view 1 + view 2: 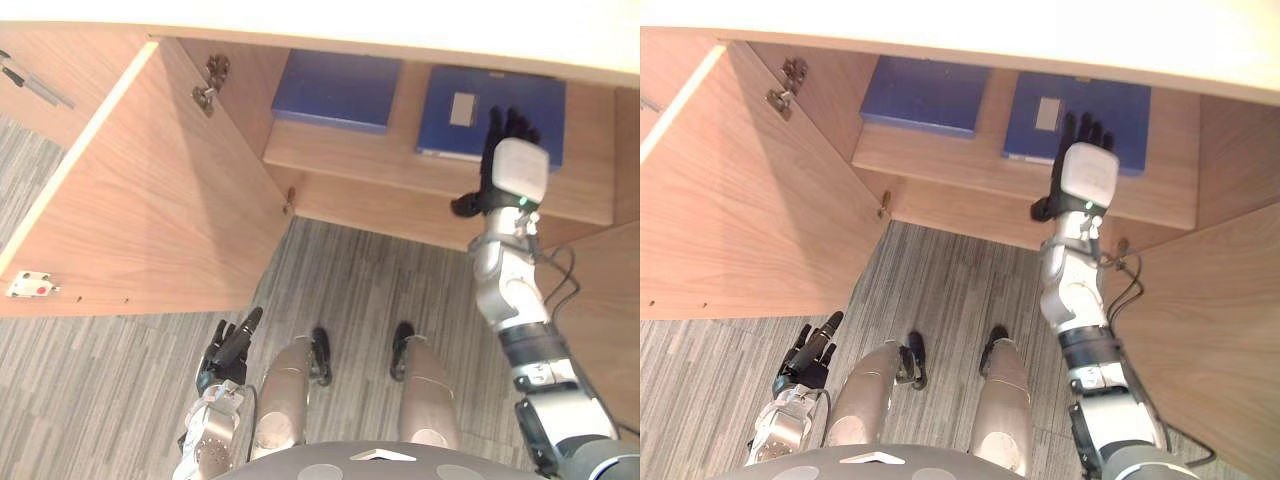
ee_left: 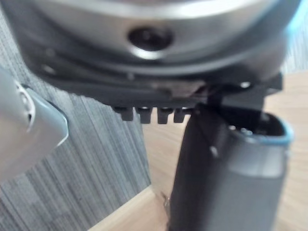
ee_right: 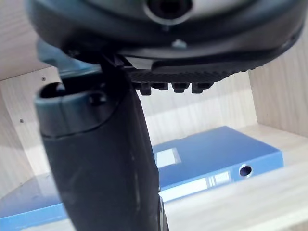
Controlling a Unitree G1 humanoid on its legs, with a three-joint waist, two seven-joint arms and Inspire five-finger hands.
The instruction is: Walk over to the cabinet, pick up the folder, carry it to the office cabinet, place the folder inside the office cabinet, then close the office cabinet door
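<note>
- My right hand is raised in front of the shelf. Its fingers are stretched out straight and hold nothing, hovering just over the near edge of the folder.
- My left hand hangs low at my side over the floor, fingers relaxed and empty.
- The folder lies flat on the shelf inside the cabinet, cover up, close beside a second blue folder on the same shelf.
- I judge the folder is either about to be gripped or has just been laid down; I cannot tell which.
- If I am gripping it, I should slide my fingers over the cover, tuck my thumb under the front edge, and pull it straight out.
- If it is already placed, I should draw my hand straight back and keep my fingers off the spine so the folder does not drag.
- The open door stands wide on my left, so I need to clear the opening before swinging it.
- In the right wrist view the spine, with its finger hole, faces out toward me.
- The folder's long axis runs along the shelf's front edge, and its flat face is level.
</note>
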